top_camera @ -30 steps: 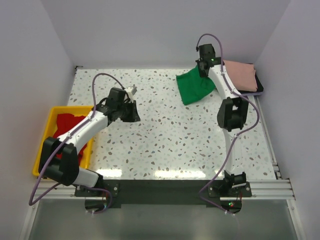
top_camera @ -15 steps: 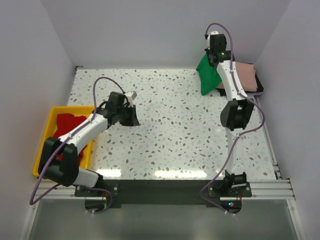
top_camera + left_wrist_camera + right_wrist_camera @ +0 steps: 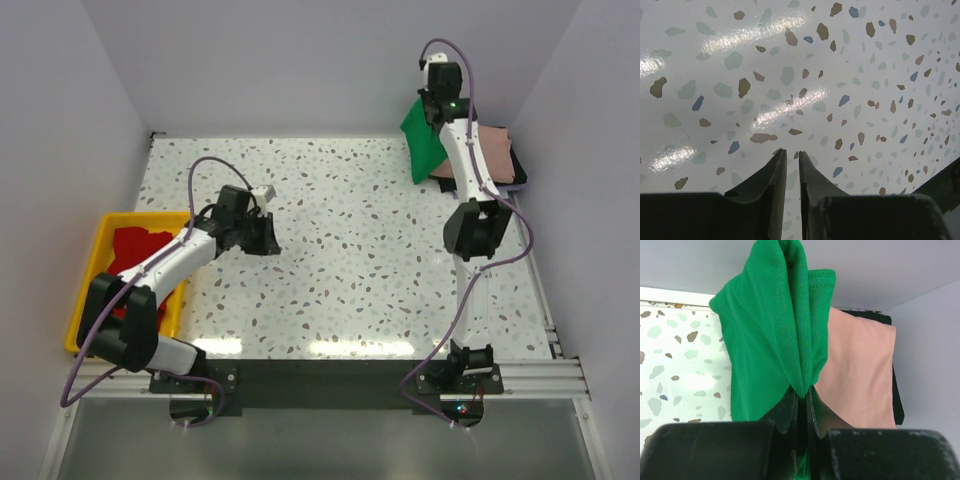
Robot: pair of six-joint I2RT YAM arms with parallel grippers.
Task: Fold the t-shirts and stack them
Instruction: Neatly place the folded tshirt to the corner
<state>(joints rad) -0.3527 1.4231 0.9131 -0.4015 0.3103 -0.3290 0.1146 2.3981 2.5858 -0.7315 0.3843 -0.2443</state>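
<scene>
Right tool [image 3: 801, 393], clamped on the green t-shirt [image 3: 770, 340], should lower it squarely onto the folded salmon-pink t-shirt [image 3: 860, 370]; left tool [image 3: 791, 153] slightly apart, empty.

I've got plain pale walls [image 3: 300, 60] boxing in a speckled terrazzo tabletop [image 3: 350, 270] — bright glare [image 3: 340, 347] streaks its near edge.

Table [image 3: 350, 270] middle passable; yellow tray [image 3: 92, 255] blocks left edge, pink shirt [image 3: 497, 155] far-right corner.
</scene>
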